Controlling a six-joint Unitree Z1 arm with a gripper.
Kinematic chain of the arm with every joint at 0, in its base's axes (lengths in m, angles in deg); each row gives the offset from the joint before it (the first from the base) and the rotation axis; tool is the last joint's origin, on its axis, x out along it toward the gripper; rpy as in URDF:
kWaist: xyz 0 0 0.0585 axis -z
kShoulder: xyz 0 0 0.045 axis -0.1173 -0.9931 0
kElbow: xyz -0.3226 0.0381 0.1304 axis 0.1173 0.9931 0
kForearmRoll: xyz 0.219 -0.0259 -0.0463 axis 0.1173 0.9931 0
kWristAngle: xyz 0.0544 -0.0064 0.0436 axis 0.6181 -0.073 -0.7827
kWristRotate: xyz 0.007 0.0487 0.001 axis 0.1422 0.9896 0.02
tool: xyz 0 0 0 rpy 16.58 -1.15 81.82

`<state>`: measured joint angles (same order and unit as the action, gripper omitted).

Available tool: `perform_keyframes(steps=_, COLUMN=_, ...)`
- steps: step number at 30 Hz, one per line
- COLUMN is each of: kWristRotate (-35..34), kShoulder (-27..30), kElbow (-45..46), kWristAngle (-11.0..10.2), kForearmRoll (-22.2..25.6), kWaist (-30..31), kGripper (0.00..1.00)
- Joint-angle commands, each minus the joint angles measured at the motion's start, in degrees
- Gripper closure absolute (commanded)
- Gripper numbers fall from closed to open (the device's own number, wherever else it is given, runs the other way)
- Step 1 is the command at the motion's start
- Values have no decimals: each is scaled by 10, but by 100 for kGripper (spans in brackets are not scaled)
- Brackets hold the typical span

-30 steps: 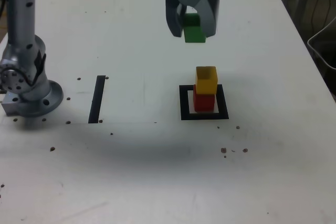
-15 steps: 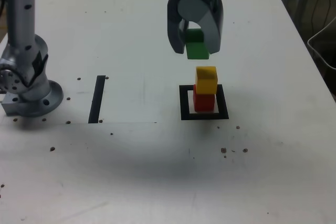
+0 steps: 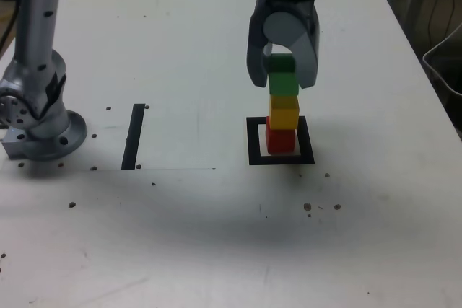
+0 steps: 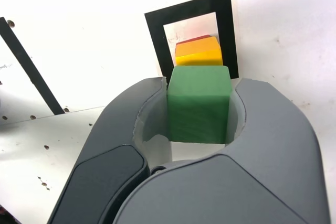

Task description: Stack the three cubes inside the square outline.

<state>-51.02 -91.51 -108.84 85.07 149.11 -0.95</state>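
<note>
Three cubes, one each: green (image 3: 282,75), yellow (image 3: 284,112), red (image 3: 280,137). One outline (image 3: 255,141), one strip (image 3: 133,136). Gripper (image 3: 283,77) clamping green; yellow sitting on red, below gripper, inside outline. Since earlier: gripper lowering, moving toward exterior view's right, green now overlapping yellow in view.

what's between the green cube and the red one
The yellow cube lies between the green cube and the red cube, as the exterior view shows.

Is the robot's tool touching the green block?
Touching. The wrist view shows the tool closed on the green block, with a finger pressed against each side and no gap.
</note>
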Motion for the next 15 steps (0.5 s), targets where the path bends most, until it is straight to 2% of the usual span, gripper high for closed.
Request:
perform_keyframes(steps=1, kWristRotate=-2, kShoulder=-4, kElbow=-4, kWristAngle=3, kForearmRoll=1, kWaist=1, kGripper=93)
perform_keyframes(steps=15, kWristRotate=-34, kShoulder=-14, kElbow=3, kWristAngle=1, kForearmRoll=3, kWaist=1, kGripper=91)
